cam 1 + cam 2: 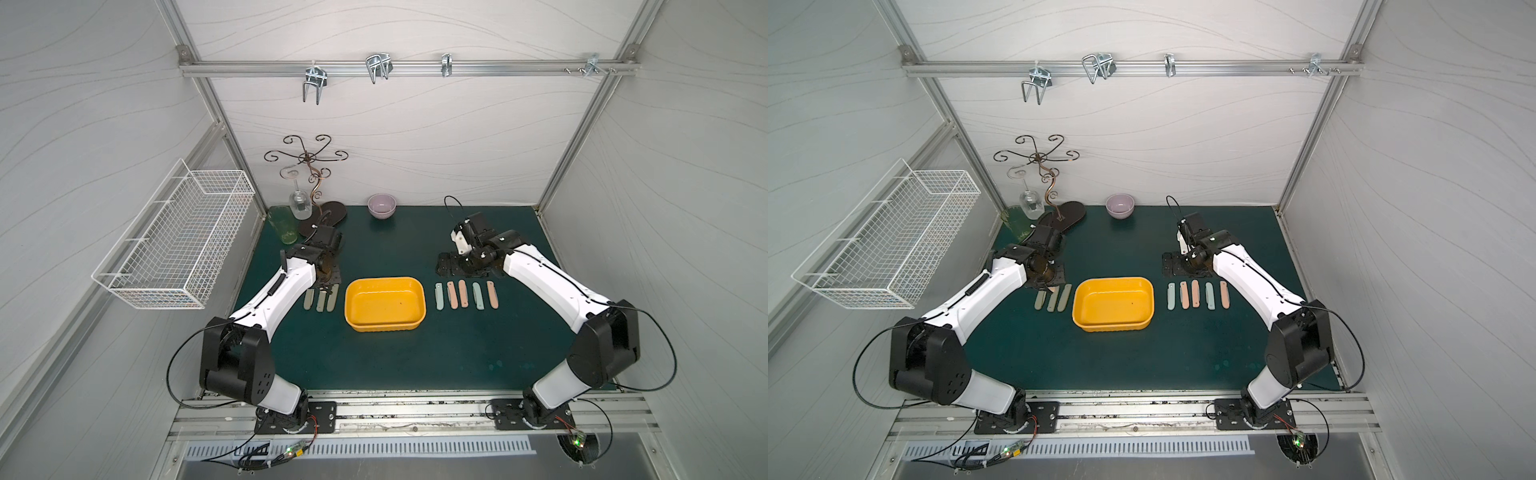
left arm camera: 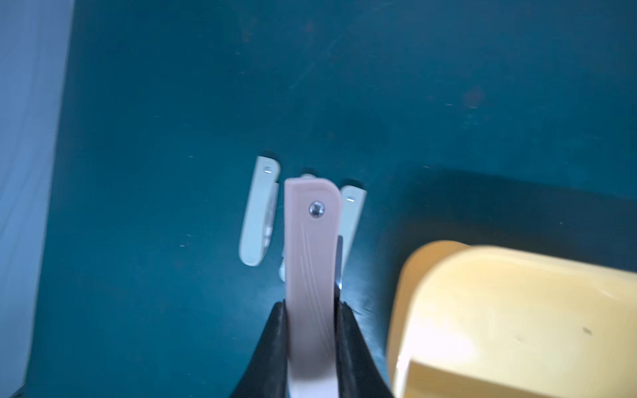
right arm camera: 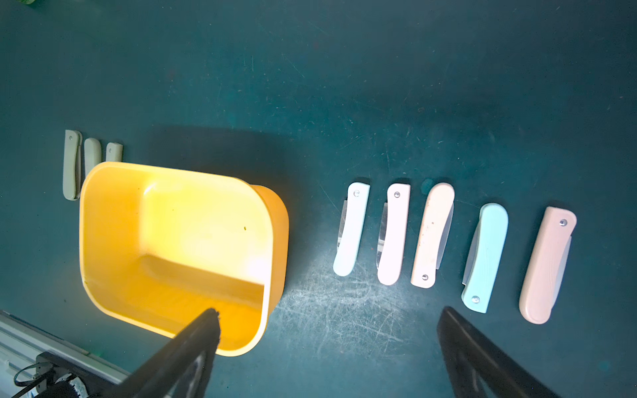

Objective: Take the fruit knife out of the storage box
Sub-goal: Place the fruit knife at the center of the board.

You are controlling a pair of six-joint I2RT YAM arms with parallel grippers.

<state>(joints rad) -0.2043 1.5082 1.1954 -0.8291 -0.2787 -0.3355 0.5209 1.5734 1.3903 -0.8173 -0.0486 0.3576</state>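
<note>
Now the storage box (image 1: pixel 386 328) is sitting mid-mat, and the pink fruit knife (image 2: pixel 310 241) is hanging outside it, just left of its far left corner, over three pale knives (image 1: pixel 320 300). The left gripper (image 2: pixel 310 305) is pinching that folded knife, jaws pressed against both its sides. Farther back on the right, the right gripper (image 3: pixel 329 312) is hovering beyond five more knives (image 1: pixel 463 294), jaws spread wide, gripping nothing.

No text, label, brand, number or sign can be read anywhere in these views.
</note>
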